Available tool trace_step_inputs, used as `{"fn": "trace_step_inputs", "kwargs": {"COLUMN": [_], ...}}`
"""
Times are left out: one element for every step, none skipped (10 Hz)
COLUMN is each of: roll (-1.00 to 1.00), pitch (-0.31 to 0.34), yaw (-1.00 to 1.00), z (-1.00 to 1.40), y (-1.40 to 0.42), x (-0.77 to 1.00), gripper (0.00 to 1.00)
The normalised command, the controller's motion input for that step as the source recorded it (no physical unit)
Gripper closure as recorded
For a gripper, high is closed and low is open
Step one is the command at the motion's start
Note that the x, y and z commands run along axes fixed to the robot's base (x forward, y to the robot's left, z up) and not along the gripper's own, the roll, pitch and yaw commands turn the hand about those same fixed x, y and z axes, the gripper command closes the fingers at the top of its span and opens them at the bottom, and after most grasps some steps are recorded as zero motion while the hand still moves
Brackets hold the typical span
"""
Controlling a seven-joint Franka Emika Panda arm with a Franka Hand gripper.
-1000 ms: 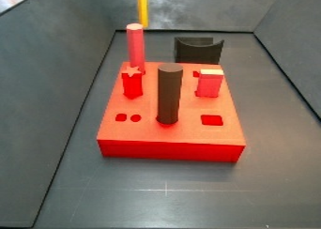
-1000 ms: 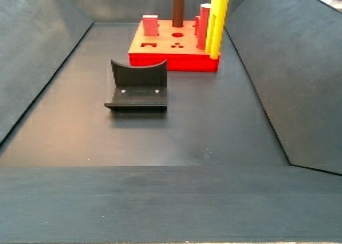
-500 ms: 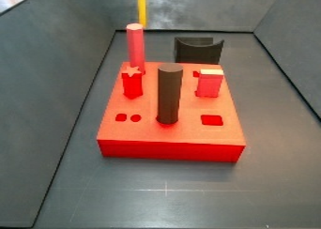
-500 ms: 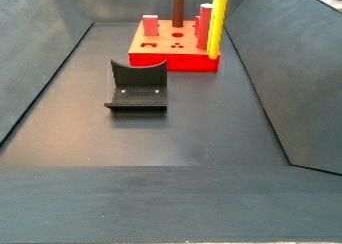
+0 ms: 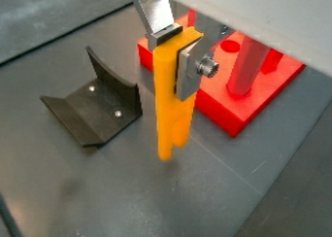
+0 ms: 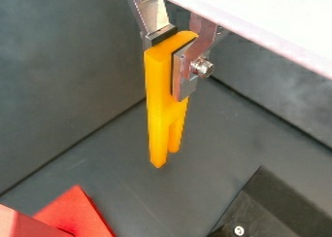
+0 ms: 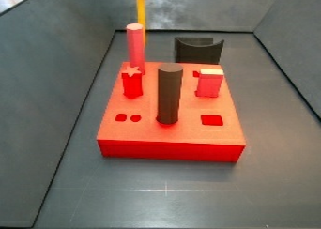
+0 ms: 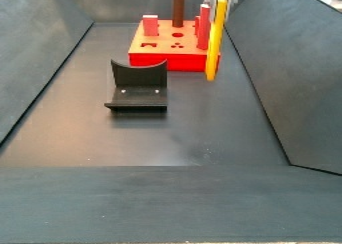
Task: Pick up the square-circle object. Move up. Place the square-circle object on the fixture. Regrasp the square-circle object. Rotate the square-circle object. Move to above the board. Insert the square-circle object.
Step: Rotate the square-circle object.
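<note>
Gripper [image 5: 174, 49] clamps square-circle object [image 5: 173, 105] beside board [image 5: 259, 95].

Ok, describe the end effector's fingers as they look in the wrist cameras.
In both wrist views the end effector has flat silver metal fingers. One finger is a plate with rounded corners, fixed by a round screw head. Its surfaces are shiny and reflective. No cables or markings show. A pale grey-white housing edge sits above them.
</note>
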Motion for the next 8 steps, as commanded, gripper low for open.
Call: {"fn": "trace_step_inputs", "kwargs": {"roll": [0.1,0.11,0.11,0.11,0.11,0.12,0.11,0.11], "pitch": [-0.019,-0.02,-0.023,-0.029,-0.033,-0.032,-0.019,-0.019], "yaw": [0.0,0.01,0.01,0.01,0.01,0.01,0.01,0.01], "z": [-1.0,-0.86,-0.72,-0.55,-0.46,-0.26,-0.21,-0.21], "y": [0.01,0.02,0.01,0.02,0.02,0.01,0.0,0.0], "x": [0.03,0.03,0.03,0.02,0.02,0.02,0.01,0.01], "gripper": [1.0,1.0,1.0,1.0,1.0,1.0,1.0,1.0]}}
